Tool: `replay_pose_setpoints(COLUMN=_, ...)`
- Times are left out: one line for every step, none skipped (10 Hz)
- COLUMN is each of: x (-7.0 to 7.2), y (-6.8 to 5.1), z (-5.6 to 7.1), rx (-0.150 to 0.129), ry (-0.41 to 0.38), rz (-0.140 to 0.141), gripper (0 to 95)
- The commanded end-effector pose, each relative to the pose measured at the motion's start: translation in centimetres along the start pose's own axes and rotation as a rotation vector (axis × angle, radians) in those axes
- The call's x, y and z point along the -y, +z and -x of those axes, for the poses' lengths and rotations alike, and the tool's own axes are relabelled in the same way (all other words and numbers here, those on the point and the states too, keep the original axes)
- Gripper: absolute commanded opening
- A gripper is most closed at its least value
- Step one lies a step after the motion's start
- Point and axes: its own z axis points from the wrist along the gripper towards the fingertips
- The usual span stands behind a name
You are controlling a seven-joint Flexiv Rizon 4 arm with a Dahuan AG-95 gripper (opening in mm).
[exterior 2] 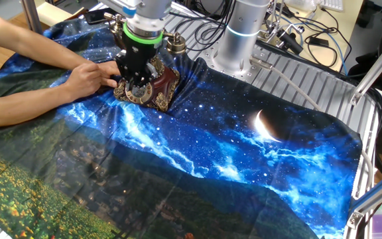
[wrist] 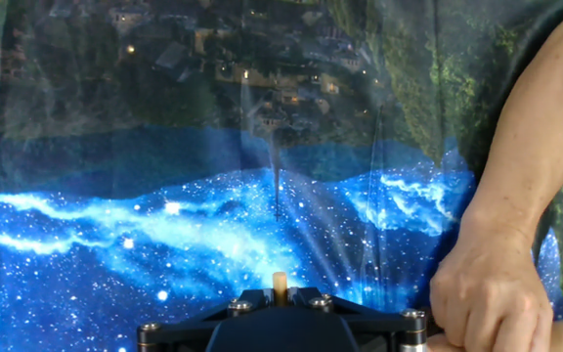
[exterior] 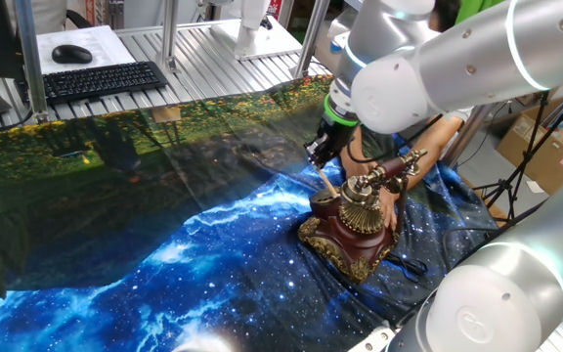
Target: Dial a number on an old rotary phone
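Observation:
The old rotary phone (exterior: pixel 352 233) stands on the starry blue cloth, dark red-brown with gold base trim and its handset (exterior: pixel 399 168) on the cradle. It also shows in the other fixed view (exterior 2: pixel 164 83), with its brass dial (exterior 2: pixel 138 94) just below my gripper (exterior 2: pixel 134 78). My gripper (exterior: pixel 321 154) is shut on a thin wooden stick (exterior: pixel 327 181) that slants down to the dial. In the hand view only the stick's end (wrist: pixel 280 285) shows above the black gripper body (wrist: pixel 280 323). The phone is hidden there.
A person's hand (exterior: pixel 389 207) rests on the phone from the side, also seen in the other fixed view (exterior 2: pixel 91 76) and the hand view (wrist: pixel 492 288). A black keyboard (exterior: pixel 104 80) and mouse (exterior: pixel 71 54) lie at the back. In the other fixed view the arm's base (exterior 2: pixel 241 33) and cables stand behind the phone.

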Motion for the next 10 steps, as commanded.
replay_pose_setpoints(x=-0.4, y=0.2, z=-0.1, rx=-0.005, ry=0.003, rz=-0.013, gripper=0.0)
replay_pose_setpoints(x=-0.6, y=0.4, z=0.0, rx=-0.005, ry=0.008, rz=-0.021, gripper=0.0)
replay_pose_setpoints(x=-0.6, y=0.4, z=0.0, rx=-0.004, ry=0.008, rz=-0.022, gripper=0.0)
replay_pose_setpoints(x=-0.8, y=0.5, z=-0.1, rx=-0.003, ry=0.022, rz=-0.027, gripper=0.0)
replay_pose_setpoints(x=-0.9, y=0.5, z=-0.1, rx=0.003, ry=0.021, rz=-0.036, gripper=0.0)
replay_pose_setpoints(x=-1.0, y=0.6, z=-0.1, rx=0.004, ry=0.021, rz=-0.041, gripper=0.0)
replay_pose_setpoints(x=-1.2, y=0.6, z=-0.1, rx=0.004, ry=0.024, rz=-0.044, gripper=0.0)
replay_pose_setpoints(x=-1.3, y=0.7, z=0.0, rx=0.008, ry=0.029, rz=-0.045, gripper=0.0)
replay_pose_setpoints(x=-1.4, y=0.8, z=0.0, rx=0.014, ry=0.046, rz=-0.045, gripper=0.0)
replay_pose_setpoints(x=-1.6, y=0.9, z=0.1, rx=0.018, ry=0.058, rz=-0.049, gripper=0.0)
